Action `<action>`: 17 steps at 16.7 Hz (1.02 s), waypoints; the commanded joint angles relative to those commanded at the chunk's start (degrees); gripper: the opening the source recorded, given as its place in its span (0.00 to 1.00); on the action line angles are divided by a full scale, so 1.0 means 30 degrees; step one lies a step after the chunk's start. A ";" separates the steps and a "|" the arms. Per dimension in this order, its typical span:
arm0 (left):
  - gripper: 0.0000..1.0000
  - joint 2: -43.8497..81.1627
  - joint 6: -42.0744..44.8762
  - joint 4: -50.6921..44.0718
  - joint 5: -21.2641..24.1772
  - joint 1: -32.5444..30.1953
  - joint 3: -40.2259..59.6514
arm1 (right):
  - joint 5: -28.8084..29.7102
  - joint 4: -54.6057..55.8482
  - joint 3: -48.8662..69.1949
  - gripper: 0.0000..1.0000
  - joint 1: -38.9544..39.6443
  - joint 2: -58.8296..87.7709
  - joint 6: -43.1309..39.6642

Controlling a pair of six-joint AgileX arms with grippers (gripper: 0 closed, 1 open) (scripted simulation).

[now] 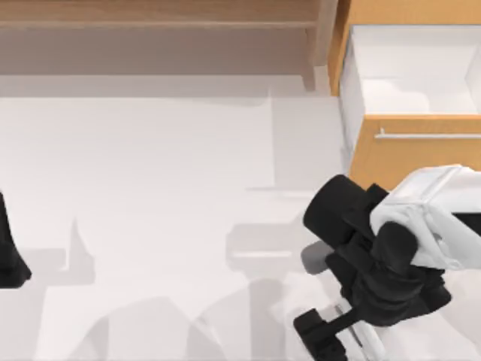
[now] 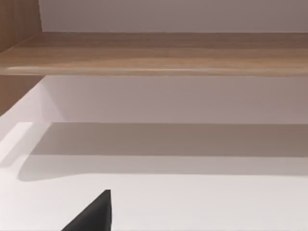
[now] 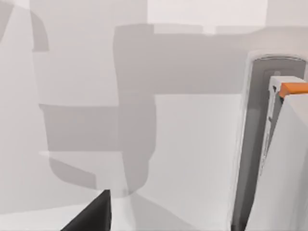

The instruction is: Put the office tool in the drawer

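The drawer (image 1: 421,143) stands open at far right, holding nothing visible. The right gripper (image 1: 331,331) hangs over the office tool (image 3: 269,159) near right; jaw state undetermined. Transfer outstanding. Left arm parked.

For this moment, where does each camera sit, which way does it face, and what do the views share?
Top view: above, looking down on the table, shelf, open drawer; right arm near the drawer front, left arm at the left edge.
Left wrist view: low, facing the shelf; a dark pincer tip.
Right wrist view: facing down at the table and the office tool; a dark tip.
Shared: shelf, table.
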 joint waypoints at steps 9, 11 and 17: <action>1.00 0.0000 0.0000 0.0000 0.0000 0.0000 0.0000 | 0.0000 0.0000 0.0000 0.47 0.0000 0.0000 0.0000; 1.00 0.0000 0.0000 0.0000 0.0000 0.0000 0.0000 | 0.0000 0.0000 0.0000 0.32 0.0000 0.0000 0.0000; 1.00 0.0000 0.0000 0.0000 0.0000 0.0000 0.0000 | 0.0000 0.0000 0.0000 0.00 0.0000 0.0000 0.0000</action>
